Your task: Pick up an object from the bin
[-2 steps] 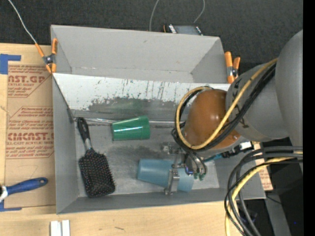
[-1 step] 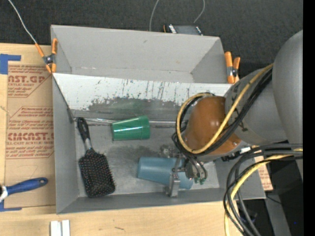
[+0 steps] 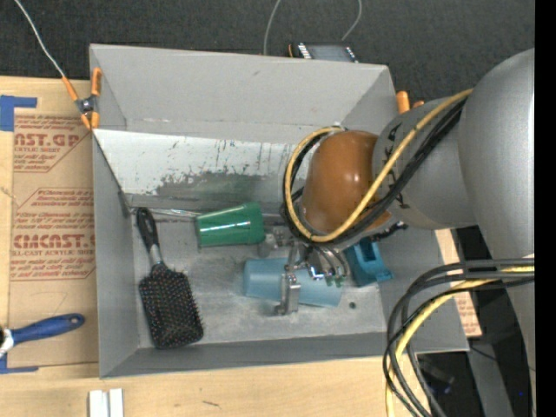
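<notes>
My gripper (image 3: 291, 292) hangs below the arm's orange cover at the bin's front middle, right over a light blue cup-like thing (image 3: 261, 279) that lies on its side. The gripper's metal tip overlaps that thing's right half. A green plastic cup (image 3: 230, 224) lies on its side just behind and to the left of the gripper. A darker blue plastic piece (image 3: 370, 264) sits to the right, partly hidden under the arm.
A black hairbrush (image 3: 169, 307) lies along the bin's left side, handle pointing to the back. The arm and its cables cross the middle of the bin's right side. Bare floor shows between the brush and the light blue thing.
</notes>
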Robot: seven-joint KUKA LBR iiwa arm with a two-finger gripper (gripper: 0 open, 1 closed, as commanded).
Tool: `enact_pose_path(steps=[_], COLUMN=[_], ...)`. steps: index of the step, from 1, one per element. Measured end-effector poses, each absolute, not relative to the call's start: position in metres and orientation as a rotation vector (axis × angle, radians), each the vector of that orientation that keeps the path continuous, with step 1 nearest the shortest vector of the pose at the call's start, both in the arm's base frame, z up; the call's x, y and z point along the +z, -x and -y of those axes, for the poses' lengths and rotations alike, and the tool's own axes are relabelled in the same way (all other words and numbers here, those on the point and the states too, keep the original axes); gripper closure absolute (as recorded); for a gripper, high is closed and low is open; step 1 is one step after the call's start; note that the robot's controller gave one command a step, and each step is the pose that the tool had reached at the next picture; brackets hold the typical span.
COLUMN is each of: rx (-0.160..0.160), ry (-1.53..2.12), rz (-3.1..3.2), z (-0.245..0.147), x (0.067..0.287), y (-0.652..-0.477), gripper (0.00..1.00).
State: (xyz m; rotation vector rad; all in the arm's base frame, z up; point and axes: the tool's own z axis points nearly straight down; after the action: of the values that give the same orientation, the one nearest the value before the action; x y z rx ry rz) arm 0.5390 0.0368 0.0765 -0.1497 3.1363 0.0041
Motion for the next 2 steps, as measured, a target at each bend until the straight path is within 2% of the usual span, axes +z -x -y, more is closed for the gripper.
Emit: enact_pose_path(steps=[1,2], rx=[0.006,0.006], ry=[0.132,0.132], rz=[-3.136,-3.135], z=[-0.0235,-0.0236], x=[0.0698,0.0701], y=[-0.5324,-0.5327], gripper=[0.00,1.00])
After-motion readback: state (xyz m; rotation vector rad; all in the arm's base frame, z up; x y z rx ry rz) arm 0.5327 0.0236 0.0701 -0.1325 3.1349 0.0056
